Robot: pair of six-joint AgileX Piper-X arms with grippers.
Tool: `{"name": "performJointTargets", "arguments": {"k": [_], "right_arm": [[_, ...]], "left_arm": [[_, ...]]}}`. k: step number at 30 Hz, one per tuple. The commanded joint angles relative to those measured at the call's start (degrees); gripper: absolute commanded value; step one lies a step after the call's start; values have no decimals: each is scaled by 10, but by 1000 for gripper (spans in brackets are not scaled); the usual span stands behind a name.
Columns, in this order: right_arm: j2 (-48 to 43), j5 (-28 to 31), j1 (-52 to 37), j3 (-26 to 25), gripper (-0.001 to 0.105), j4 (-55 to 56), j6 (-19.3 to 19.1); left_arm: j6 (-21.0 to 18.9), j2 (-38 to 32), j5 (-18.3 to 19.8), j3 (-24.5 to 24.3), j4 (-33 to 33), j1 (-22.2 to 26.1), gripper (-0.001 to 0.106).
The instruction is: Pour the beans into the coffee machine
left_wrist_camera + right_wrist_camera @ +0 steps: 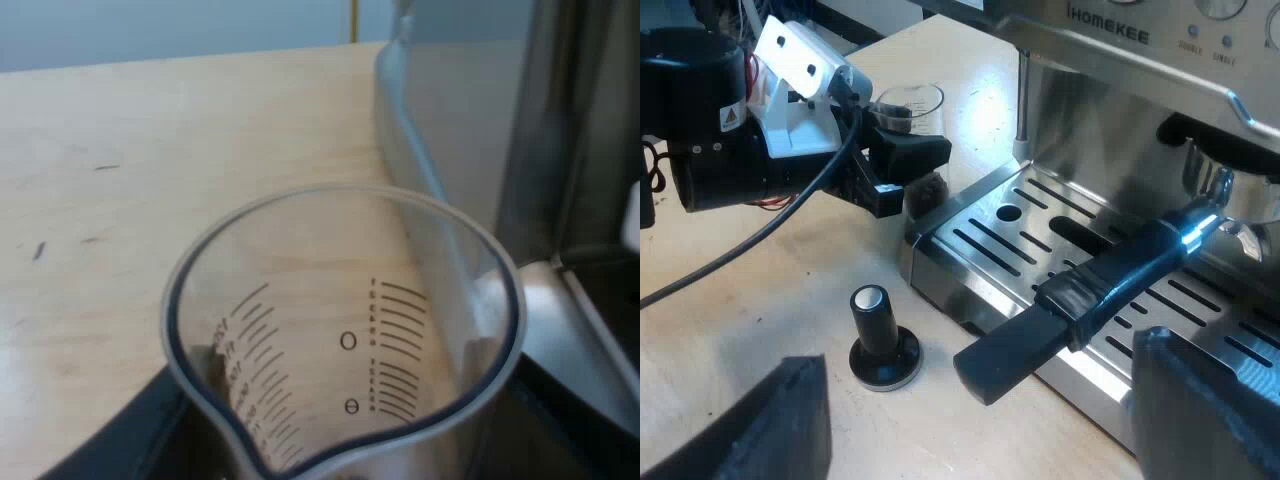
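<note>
A clear measuring glass [345,330] with printed scale lines sits between my left gripper's [350,455] dark fingers [120,435], which close on its sides. From the right wrist view the glass [912,105] stands on the wooden table at the drip tray's corner, with something dark and brown low inside it and the left gripper [902,160] around it. My right gripper [990,420] hangs open over the table edge of the espresso machine [1110,40], its fingers [790,420] wide apart with nothing between them.
The metal holder is locked into the machine's front, its dark handle [1080,300] reaching out over the slotted drip tray [1030,225]. A tamper with a black knob [880,340] stands on the table beside the tray. A steam wand [1020,100] hangs near the glass.
</note>
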Motion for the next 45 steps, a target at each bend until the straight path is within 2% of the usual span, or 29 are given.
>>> {"name": "performJointTargets", "arguments": {"k": [1,4,7,12,17,27,32,38,41,45], "right_arm": [[-1,-1,2,-3,64,-9,-6],[-1,-1,2,-3,64,-9,-6],[-1,-1,2,-3,64,-9,-6],[-1,-1,2,-3,64,-9,-6],[-1,-1,2,-3,64,-10,-4],[-2,-1,2,-11,64,-34,84],[-2,16,2,-29,64,-31,90],[-2,64,2,-64,64,-30,90],[-2,64,2,-79,64,-30,90],[-2,71,2,-99,64,-30,85]], "left_arm": [[-6,-38,13,-3,-7,0,28],[-6,-85,12,-2,25,0,28],[0,-137,12,-2,91,0,28],[47,-250,12,-2,212,0,28],[48,-346,12,-2,299,0,28],[49,-539,12,-2,514,0,28],[49,-600,12,-7,591,0,28],[49,-625,11,-66,711,0,28],[50,-625,11,-98,737,0,28],[50,-625,11,-139,740,0,28]]}}
